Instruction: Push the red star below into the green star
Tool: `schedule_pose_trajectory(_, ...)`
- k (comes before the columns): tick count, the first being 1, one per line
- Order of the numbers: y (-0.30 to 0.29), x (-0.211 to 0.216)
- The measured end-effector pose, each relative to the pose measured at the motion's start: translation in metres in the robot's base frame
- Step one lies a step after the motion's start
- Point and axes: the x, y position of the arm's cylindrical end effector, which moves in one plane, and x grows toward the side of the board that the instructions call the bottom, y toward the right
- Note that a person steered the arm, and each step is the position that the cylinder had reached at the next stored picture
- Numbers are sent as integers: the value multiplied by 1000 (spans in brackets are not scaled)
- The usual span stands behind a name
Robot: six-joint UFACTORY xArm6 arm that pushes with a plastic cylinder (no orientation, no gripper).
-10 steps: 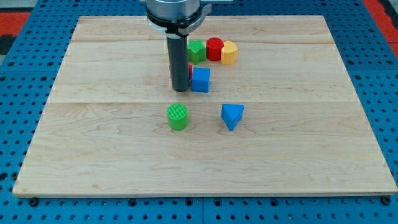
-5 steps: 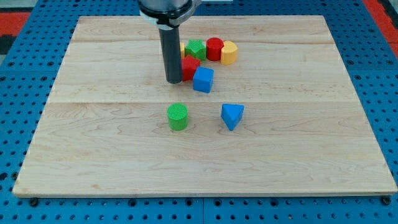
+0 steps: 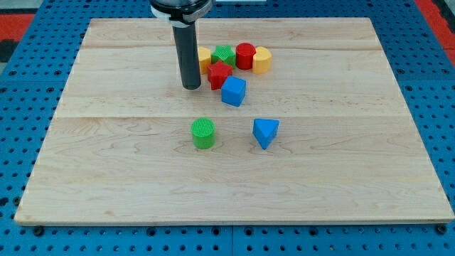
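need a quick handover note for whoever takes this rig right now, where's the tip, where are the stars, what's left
My tip is down on the board, just to the view's left of the red star, with a small gap showing between them.
The red star sits right below the green star; they look touching or nearly so, I cannot tell which.
A blue cube lies against the red star's lower right.
Left to do: bring the tip under the red star and push it up firmly into the green star.
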Motion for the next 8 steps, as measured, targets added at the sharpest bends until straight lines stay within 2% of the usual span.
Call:
schedule_pose_trajectory(6,20,0)
schedule_pose_trajectory(7,16,9)
schedule_pose_trajectory(8,14,38)
